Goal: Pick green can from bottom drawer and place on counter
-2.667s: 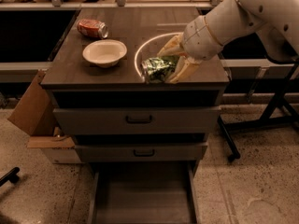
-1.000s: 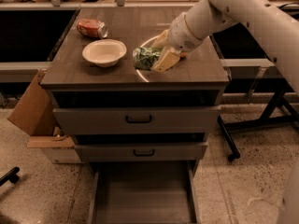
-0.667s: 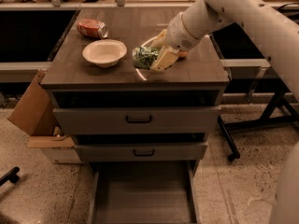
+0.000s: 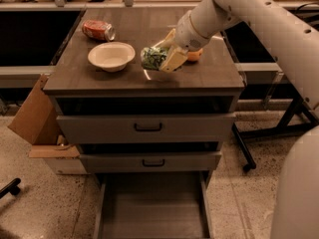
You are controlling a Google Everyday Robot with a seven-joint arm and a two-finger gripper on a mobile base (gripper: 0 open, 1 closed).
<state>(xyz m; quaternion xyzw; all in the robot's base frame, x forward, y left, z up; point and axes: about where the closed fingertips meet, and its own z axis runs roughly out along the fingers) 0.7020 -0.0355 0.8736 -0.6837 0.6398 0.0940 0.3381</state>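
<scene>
**Listener:** What is the setting?

**Me:** A speckled stone floor [image 4: 40,198] with a three-drawer cabinet in the middle, seen from above and in front. Its top is the counter [image 4: 209,73], dark wood-grain with a thin white curved line [image 4: 145,74].

**Listener:** How many drawers, and how do they stand?

**Me:** Three. The top drawer [image 4: 147,127] and the middle drawer [image 4: 149,162] each have one black handle. The bottom drawer [image 4: 152,213] is pulled out towards the viewer, its plain flat floor showing.

**Listener:** Where are you?

**Me:** My white arm [image 4: 239,9] reaches in from the upper right. My gripper [image 4: 162,59] is over the middle of the counter, its two tan fingers [image 4: 174,59] opening to release the green can [image 4: 151,58], which lies on its side between them. The can is low over the white line; I cannot tell whether it touches the wood.

**Listener:** What else is on the counter?

**Me:** Two cans in all: the green one I am releasing and one red can [image 4: 97,30] lying at the back left. One white bowl [image 4: 111,56] sits just left of the green can. One round orange thing [image 4: 194,55] is partly hidden behind my wrist.

**Listener:** And around the cabinet?

**Me:** One open cardboard box [image 4: 32,111] leans at its left side. Black stand legs [image 4: 279,128] are on the floor at the right.
</scene>
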